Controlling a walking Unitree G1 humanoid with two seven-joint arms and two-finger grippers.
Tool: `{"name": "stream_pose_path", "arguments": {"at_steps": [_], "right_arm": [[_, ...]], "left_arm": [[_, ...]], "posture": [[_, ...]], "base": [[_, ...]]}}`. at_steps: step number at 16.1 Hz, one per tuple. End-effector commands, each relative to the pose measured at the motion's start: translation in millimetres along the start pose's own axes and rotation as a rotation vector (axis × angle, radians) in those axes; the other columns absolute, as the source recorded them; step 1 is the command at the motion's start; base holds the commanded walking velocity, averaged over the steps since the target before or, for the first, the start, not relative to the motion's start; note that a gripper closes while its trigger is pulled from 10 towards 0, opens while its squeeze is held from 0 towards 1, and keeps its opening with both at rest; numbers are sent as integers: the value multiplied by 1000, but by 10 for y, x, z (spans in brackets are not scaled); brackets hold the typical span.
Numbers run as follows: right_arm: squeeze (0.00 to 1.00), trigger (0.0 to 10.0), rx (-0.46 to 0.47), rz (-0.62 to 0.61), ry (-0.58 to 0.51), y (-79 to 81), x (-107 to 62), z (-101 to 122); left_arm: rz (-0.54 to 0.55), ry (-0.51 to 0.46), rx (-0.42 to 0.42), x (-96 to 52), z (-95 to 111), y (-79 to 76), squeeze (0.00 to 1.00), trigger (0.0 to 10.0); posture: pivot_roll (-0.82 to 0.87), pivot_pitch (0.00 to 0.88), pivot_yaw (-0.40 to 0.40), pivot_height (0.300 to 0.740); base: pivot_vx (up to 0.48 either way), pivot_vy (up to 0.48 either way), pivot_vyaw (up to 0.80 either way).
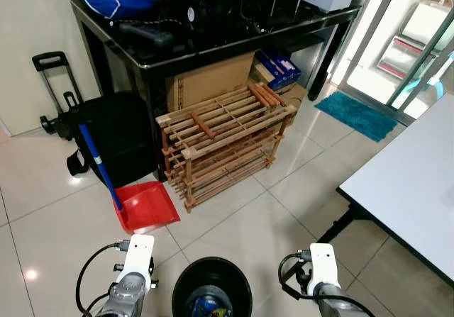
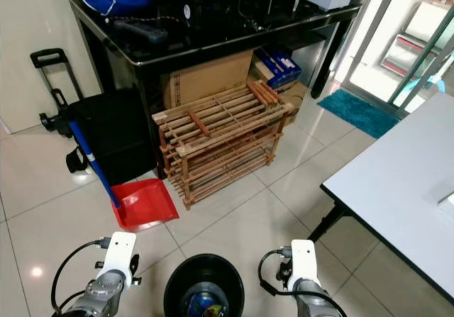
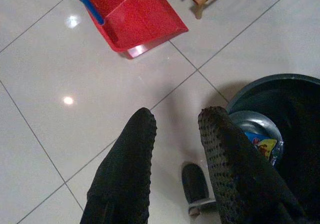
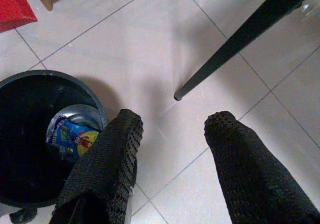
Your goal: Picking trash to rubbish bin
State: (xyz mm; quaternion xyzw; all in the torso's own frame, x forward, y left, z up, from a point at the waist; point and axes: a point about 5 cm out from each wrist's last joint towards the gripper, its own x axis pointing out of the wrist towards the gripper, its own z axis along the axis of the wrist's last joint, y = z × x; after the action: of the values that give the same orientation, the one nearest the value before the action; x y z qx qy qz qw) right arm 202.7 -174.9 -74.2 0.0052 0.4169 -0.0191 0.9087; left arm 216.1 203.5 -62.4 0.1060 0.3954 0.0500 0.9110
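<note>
On the tiled floor, everything placed from the black bin:
Rubbish bin: the round black bin [image 1: 211, 288] sits on the pale tiles, right between the two silver arms.
Trash: a blue and yellow wrapper [image 4: 72, 136] lies down inside the bin, against something silvery at the bottom.
Left gripper: the left gripper [image 3: 175, 129] hangs just beside the bin's rim, fingers parted a modest way, nothing between them, bare tile underneath.
Right gripper: the right gripper [image 4: 172, 129] hovers on the bin's other side, fingers spread wide and empty, one finger [image 4: 107, 159] overlapping the rim.
Dustpan: a red dustpan [image 1: 147, 205] with a blue handle rests on the floor beyond the bin, on its left-arm side.
Wooden rack: a slatted rack [image 1: 223, 143] stands further beyond the bin, just beside the dustpan.
Black table: behind the rack, well apart from the bin, a cluttered dark table [image 1: 213, 44].
White table: its black leg [image 4: 235, 41] lands on the tiles near the bin's right-arm side.
</note>
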Motion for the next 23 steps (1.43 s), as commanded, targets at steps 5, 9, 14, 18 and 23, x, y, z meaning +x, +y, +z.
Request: {"name": "stream_pose_path", "arguments": {"at_steps": [5,9,14,18,23], "right_arm": [[0,10000,-2,-2,5,-18,-6,-22],[0,10000,0,-1,6,-20,-7,-26],[0,10000,-2,2,12,-25,-11,-46],[0,10000,-3,7,14,-29,-15,-60],[0,10000,-11,15,18,-18,-20,-80]], "left_arm": [[0,21,-2,-12,-57,-26,0,10000],[-5,19,7,-12,-52,-34,0,10000],[-6,20,5,-15,-61,-45,0,10000],[-8,23,5,-19,-77,-53,0,10000],[-12,27,16,-27,-103,-63,0,10000]], "posture": [[32,0,-90,740],[31,0,-89,740],[30,0,-90,740],[29,0,-93,740],[29,0,-95,740]], "base": [[-274,0,0],[-280,0,0],[-272,0,0],[-269,0,0],[-216,0,0]]}}
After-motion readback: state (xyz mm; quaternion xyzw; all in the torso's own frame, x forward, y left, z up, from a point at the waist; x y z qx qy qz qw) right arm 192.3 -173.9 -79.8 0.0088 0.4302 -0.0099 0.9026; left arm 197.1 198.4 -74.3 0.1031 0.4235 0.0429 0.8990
